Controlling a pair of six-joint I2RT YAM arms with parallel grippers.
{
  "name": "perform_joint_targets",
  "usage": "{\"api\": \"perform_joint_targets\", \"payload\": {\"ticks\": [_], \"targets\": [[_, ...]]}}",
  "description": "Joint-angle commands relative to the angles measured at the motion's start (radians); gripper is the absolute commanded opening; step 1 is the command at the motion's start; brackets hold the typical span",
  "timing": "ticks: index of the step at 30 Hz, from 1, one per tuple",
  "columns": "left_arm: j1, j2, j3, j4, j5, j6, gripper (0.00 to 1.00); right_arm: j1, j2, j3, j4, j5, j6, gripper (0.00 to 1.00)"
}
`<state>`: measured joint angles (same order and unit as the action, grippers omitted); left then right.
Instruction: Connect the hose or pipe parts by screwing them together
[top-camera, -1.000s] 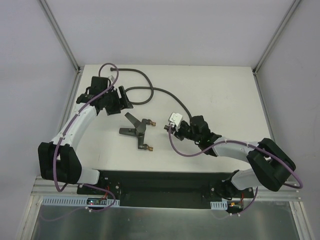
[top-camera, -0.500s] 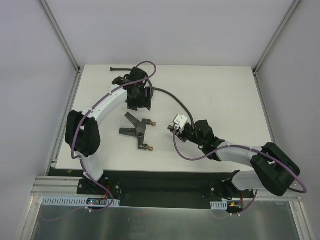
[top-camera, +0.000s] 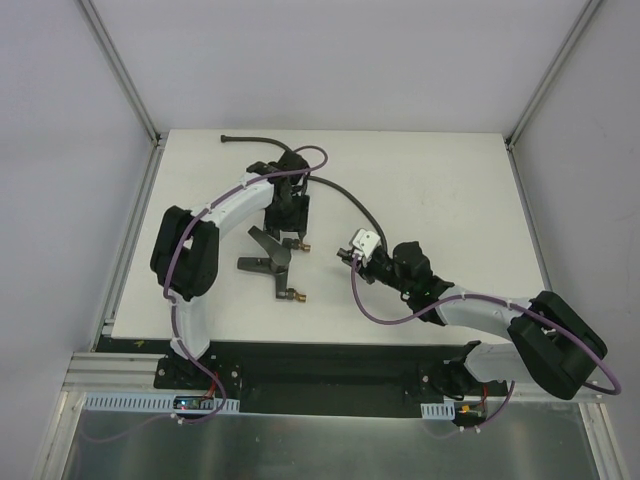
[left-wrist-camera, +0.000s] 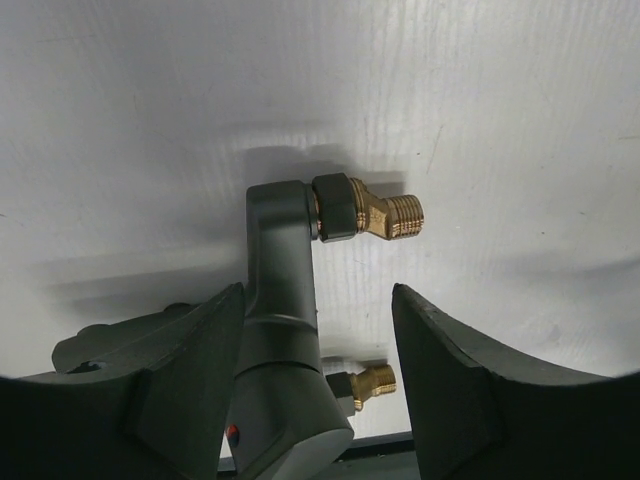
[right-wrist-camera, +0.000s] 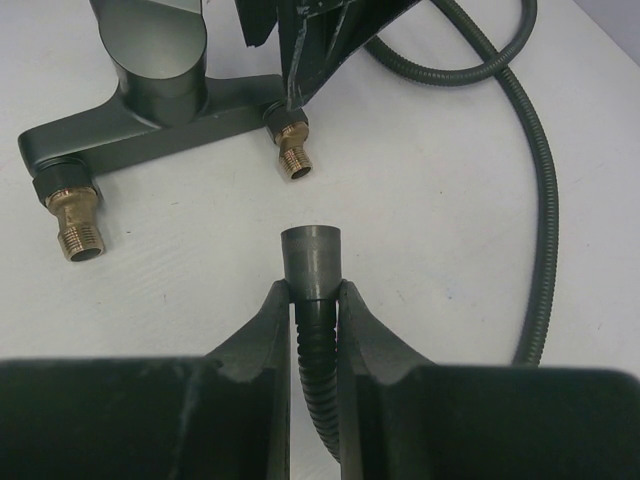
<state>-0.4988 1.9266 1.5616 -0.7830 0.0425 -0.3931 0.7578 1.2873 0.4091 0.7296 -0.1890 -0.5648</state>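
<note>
Nothing screwed together yet. Your right gripper pinches the hose end. The forked fitting lies on the table, nearest brass thread at 12 o'clock, apart. Left gripper gapes astride one fitting arm.

One hose and one forked fitting with two brass ends.

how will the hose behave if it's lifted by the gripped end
Probably floppy: the hose lies in loose curves and looks ribbed. Its free length would likely sag and drag behind the right gripper.
</note>
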Motion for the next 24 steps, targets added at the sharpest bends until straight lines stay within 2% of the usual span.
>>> {"api": "perform_joint_targets", "payload": {"ticks": [1, 4, 9, 12, 18, 21, 24], "targets": [[-0.017, 0.028, -0.023, -0.033, -0.024, 0.023, 0.58, -0.003, -0.026, -0.007, 0.065, 0.006, 0.02, 0.01], [-0.02, 0.031, -0.05, -0.022, -0.036, 0.019, 0.55, -0.003, -0.022, -0.007, 0.065, 0.006, 0.02, 0.01], [-0.026, 0.041, -0.1, -0.009, -0.062, 0.013, 0.57, -0.003, -0.017, 0.002, 0.06, 0.005, 0.02, 0.01], [-0.027, 0.055, -0.11, 0.004, -0.073, 0.013, 0.54, -0.002, -0.017, 0.008, 0.056, 0.005, 0.017, 0.01], [-0.027, 0.075, -0.121, 0.011, -0.07, 0.013, 0.31, -0.003, -0.011, 0.016, 0.04, 0.003, 0.019, 0.01], [-0.029, 0.051, -0.149, 0.042, -0.082, 0.014, 0.1, -0.002, 0.0, 0.02, 0.042, -0.001, 0.016, 0.01], [-0.027, 0.022, -0.166, 0.073, -0.046, 0.049, 0.0, -0.002, 0.026, 0.046, 0.019, -0.007, -0.013, 0.01]]}}
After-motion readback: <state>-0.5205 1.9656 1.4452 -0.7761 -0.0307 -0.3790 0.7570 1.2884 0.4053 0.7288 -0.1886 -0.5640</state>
